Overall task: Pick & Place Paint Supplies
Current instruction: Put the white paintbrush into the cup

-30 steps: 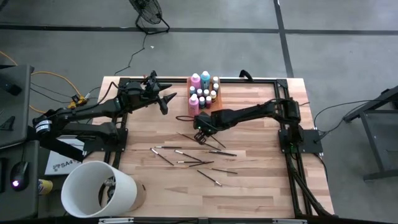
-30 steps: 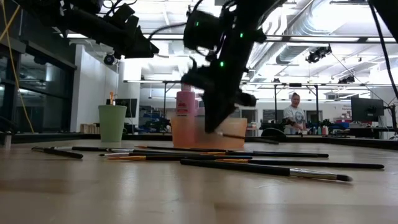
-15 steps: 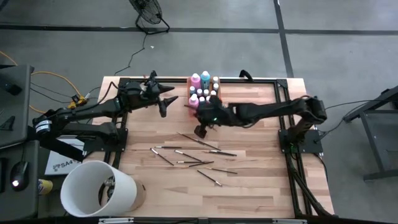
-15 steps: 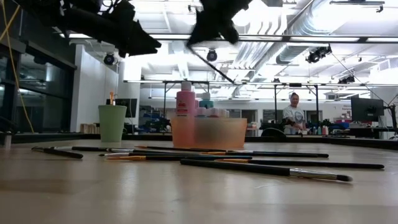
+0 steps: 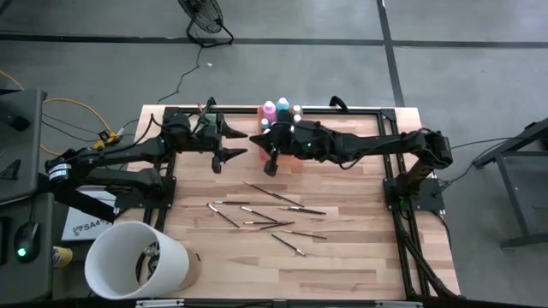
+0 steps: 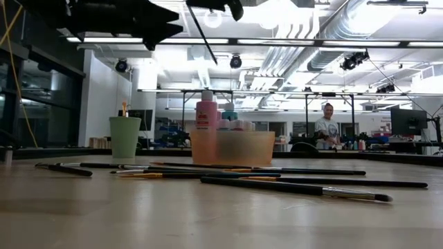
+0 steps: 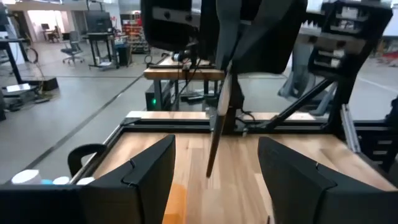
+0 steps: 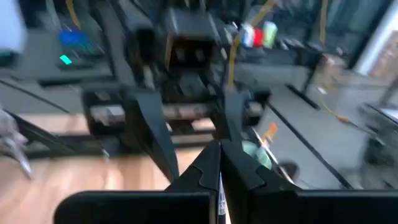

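My right gripper [image 5: 272, 164] hovers high over the table's far middle, in front of the orange tray [image 5: 262, 113], shut on a thin dark brush [image 7: 217, 127]. That brush hangs slanted below it [image 6: 202, 33]. My left gripper [image 5: 229, 148] is open at the same height just to its left, fingers pointing at the brush and apart from it. The tray holds pink and teal bottles [image 5: 276, 109] and small pale-capped ones [image 5: 294, 119]. Several more brushes [image 5: 267, 214] lie flat on the wood. The mint-green cup [image 6: 124, 137] stands at the far left. My right gripper pinches the brush near its upper end [image 7: 224, 84] between its two shut fingers [image 8: 208, 167]. The fingers reach in about level from the table's right. The brush hangs tilted below them, lifted clear of the table, its lower end [image 7: 210, 171] free.
A large white bucket [image 5: 137, 261] sits at the table's near left corner. A black frame rail [image 5: 360, 109] runs along the far edge. Bare wood [image 5: 342, 265] spreads along the near edge. A person [image 6: 327, 128] stands far behind the table.
My right gripper has risen from the brushes on the table, tipping from pointing down to about level, and has gone toward the far left. It stays shut on one brush, which is lifted clear and now hangs. My left gripper has turned toward it.
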